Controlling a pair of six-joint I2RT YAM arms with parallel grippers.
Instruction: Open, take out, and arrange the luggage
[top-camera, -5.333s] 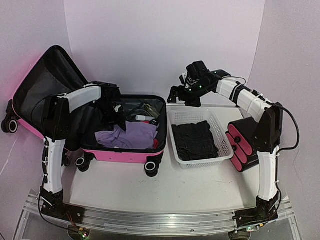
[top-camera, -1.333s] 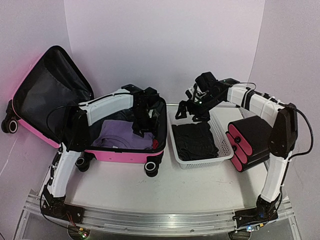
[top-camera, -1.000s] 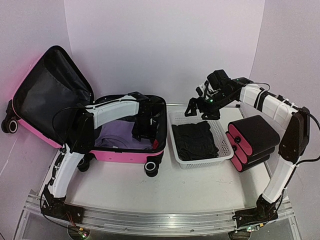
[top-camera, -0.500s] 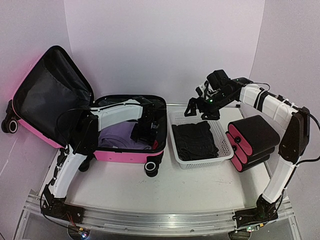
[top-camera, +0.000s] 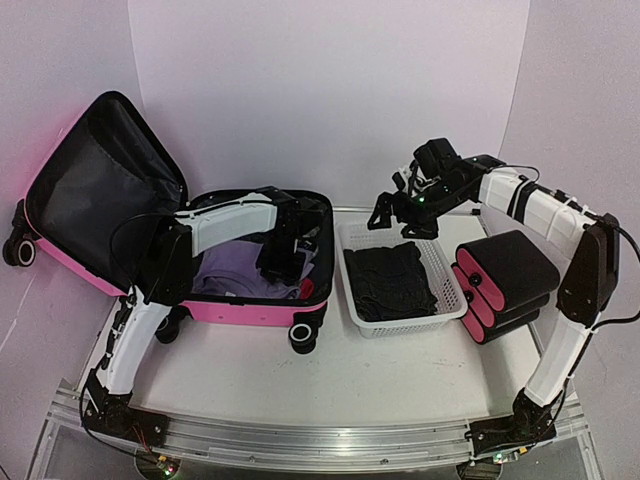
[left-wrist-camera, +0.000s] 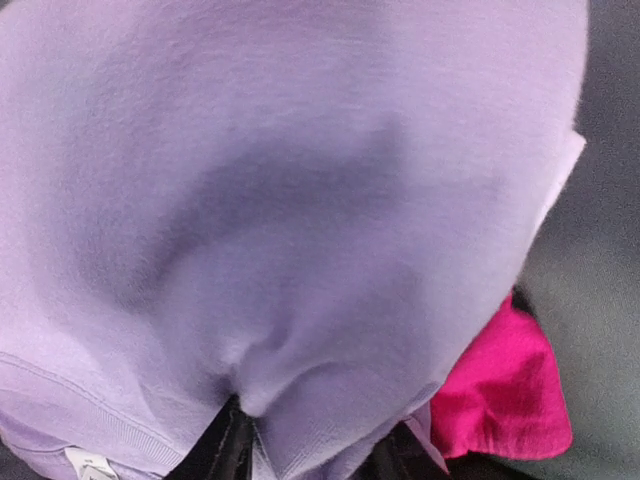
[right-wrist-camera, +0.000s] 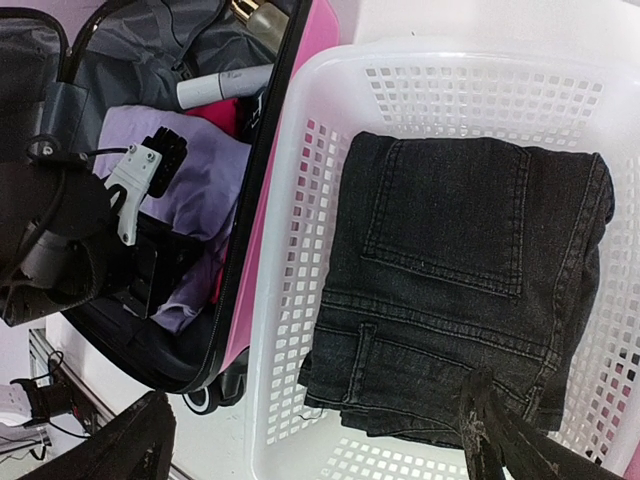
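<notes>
Just left of the white basket (top-camera: 400, 328), the luggage (top-camera: 250, 305) lies open on the white table (top-camera: 330, 390): pink shell, black wheels (top-camera: 303, 336) nearest, black-lined lid (top-camera: 100, 180) leaning up at the left. Pale lilac walls (top-camera: 320, 90) stand beyond. Inside the luggage, the left gripper (top-camera: 280, 255) is clamped on a lavender garment (left-wrist-camera: 300, 200). Over the basket's far end, the right gripper (top-camera: 405, 222) hangs spread wide, holding nothing, above black jeans (right-wrist-camera: 460, 250).

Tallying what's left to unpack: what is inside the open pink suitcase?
Inside the luggage: a lilac garment, pinched by the left gripper, a magenta cloth beside it and a white tube farther back. Whatever lies beneath the lilac fabric is covered.
</notes>
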